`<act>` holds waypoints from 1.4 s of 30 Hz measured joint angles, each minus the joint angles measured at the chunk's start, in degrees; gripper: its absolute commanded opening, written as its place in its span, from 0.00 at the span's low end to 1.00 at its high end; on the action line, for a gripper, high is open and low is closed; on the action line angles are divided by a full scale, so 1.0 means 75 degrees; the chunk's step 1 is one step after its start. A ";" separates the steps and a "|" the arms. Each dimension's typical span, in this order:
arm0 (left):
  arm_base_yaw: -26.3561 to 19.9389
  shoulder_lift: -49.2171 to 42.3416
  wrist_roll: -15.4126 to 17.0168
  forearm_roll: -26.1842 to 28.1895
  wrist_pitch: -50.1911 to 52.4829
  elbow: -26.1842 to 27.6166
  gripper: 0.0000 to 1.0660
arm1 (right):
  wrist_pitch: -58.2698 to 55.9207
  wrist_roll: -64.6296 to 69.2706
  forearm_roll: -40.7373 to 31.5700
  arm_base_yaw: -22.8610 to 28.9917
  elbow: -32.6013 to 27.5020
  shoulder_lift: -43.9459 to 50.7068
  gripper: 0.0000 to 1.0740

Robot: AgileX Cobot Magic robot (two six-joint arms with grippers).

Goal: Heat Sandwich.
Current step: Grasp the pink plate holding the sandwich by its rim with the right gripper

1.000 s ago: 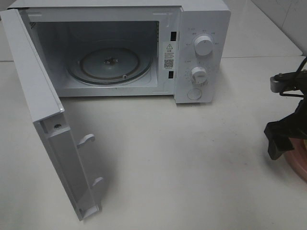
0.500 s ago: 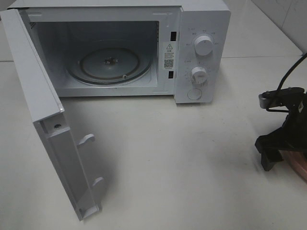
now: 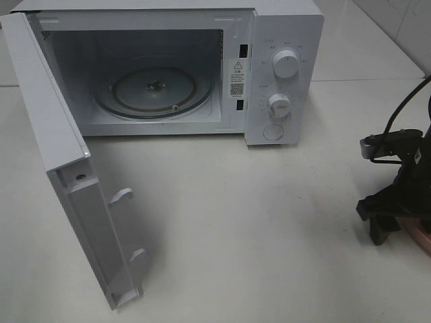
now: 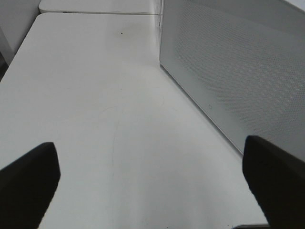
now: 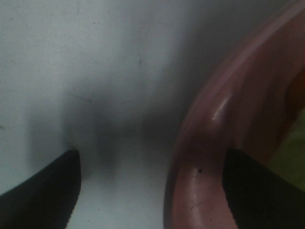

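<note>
Straddling the plate [image 5: 202, 138] rim, the right claw [image 5: 150, 183] stands wide to pinch it; the microwave [image 3: 286, 40] is open.

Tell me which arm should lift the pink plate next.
Right. The right gripper, open, straddles the pink plate at its rim. The left gripper, also open, sits beside the microwave with the plate nowhere in its view.
</note>
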State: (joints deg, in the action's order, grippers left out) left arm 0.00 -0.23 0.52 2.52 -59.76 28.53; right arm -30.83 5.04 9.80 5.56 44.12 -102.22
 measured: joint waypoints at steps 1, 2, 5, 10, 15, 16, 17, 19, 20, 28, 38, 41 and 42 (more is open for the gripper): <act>0.0000 0.0000 0.0000 0.0000 0.0000 0.0000 0.93 | 0.0000 0.0000 0.0038 0.0000 0.0000 0.0000 0.59; 0.0000 0.0000 0.0000 0.0000 0.0000 0.0000 0.93 | -0.0008 0.0053 0.0099 0.0000 0.0000 0.0000 0.56; 0.0000 0.0000 0.0000 0.0000 0.0000 0.0000 0.93 | -0.0008 0.0130 0.0168 0.0000 0.0000 0.0000 0.41; 0.0000 0.0000 0.0000 0.0000 0.0000 0.0000 0.93 | -0.0038 0.0344 0.0481 0.0000 0.0000 0.0000 0.10; 0.0000 0.0000 0.0000 0.0000 0.0000 0.0000 0.93 | -0.0092 0.0519 0.0634 -0.0023 0.0031 0.0023 0.00; 0.0000 0.0000 0.0000 0.0000 0.0000 0.0000 0.93 | -0.0092 0.0519 0.0649 -0.0023 0.0031 0.0023 0.00; 0.0000 0.0000 0.0000 -0.0008 0.0000 0.0000 0.93 | -0.0092 0.0535 0.0649 -0.0023 0.0038 0.0023 0.00; 0.0000 0.0000 0.0000 -0.0008 0.0000 0.0000 0.93 | -0.0092 0.0558 0.0649 -0.0023 0.0038 0.0023 0.00; 0.0000 0.0000 0.0000 -0.0008 0.0000 0.0000 0.93 | -0.0092 0.0581 0.0657 -0.0023 0.0038 0.0023 0.00; 0.0000 0.0000 0.0000 -0.0015 0.0000 0.0000 0.93 | -0.0252 0.0917 0.0886 0.0038 0.0084 0.0023 0.00; 0.0000 0.0000 0.0000 -0.0015 0.0000 0.0000 0.93 | -0.0817 0.1719 0.1612 0.0519 0.0168 0.0023 0.00; 0.0000 0.0000 0.0000 -0.0015 0.0000 0.0000 0.93 | -0.1070 0.2093 0.1979 0.0779 0.0168 0.0023 0.00; 0.0000 0.0000 0.0000 -0.0015 0.0000 0.0000 0.93 | -0.1138 0.2162 0.2070 0.0840 0.0168 0.0023 0.00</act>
State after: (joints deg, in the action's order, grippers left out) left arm 0.00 -0.23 0.52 2.41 -59.76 28.53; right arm -39.36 21.26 25.32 11.86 45.38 -102.04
